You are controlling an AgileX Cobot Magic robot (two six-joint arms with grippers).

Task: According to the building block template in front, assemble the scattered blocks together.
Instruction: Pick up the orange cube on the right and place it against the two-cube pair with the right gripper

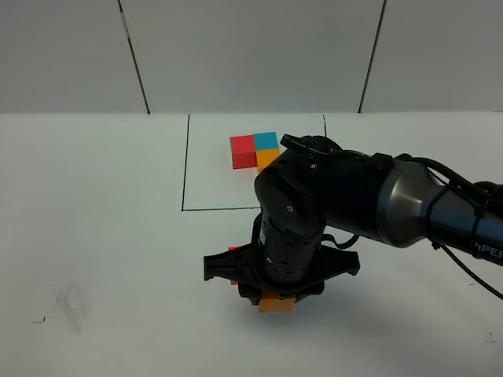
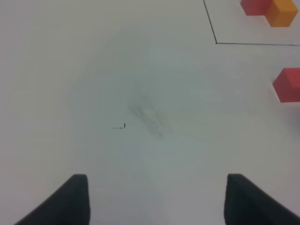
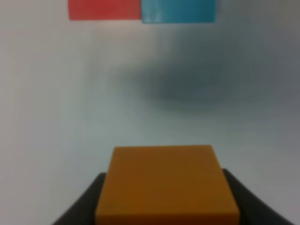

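Two blocks, red [image 3: 104, 9] & blue [image 3: 178, 10], sitting joined; my right gripper [image 3: 167, 206] is pinching orange [image 3: 166, 185] near them, w/ placing left. Left gripper [image 2: 154, 199] spread, idle. Template [image 1: 255, 151] far.

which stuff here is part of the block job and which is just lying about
Part of the job:
- template cluster inside the drawn frame
- loose orange block, held in the right gripper
- loose red block
- loose blue block

Just there:
- grey smudge on the table
- left gripper, open and idle
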